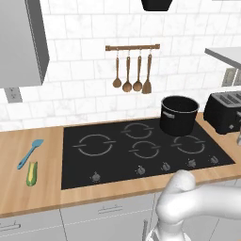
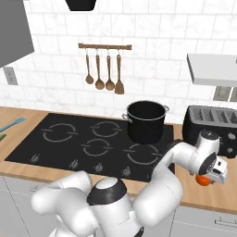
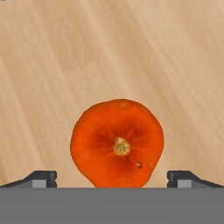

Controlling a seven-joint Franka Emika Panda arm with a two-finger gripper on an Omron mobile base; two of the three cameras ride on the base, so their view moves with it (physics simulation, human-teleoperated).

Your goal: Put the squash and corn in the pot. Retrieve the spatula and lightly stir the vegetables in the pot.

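Observation:
The squash (image 3: 117,143) is a round orange fruit on the wooden counter, seen stem-up in the hand view. My gripper (image 3: 112,177) hangs open right above it, one fingertip on each side and neither touching it. In the right base view the squash (image 2: 202,180) peeks out under my hand, on the counter right of the stove. The black pot (image 1: 179,114) stands on the back right burner. The corn (image 1: 31,172) and the light-blue spatula (image 1: 30,153) lie side by side on the counter left of the stove.
A black cooktop (image 1: 141,148) takes up the middle of the counter. A black toaster (image 2: 210,125) stands behind my hand, right of the pot. Brown wooden spoons and a turner (image 1: 132,75) hang on a wall rail.

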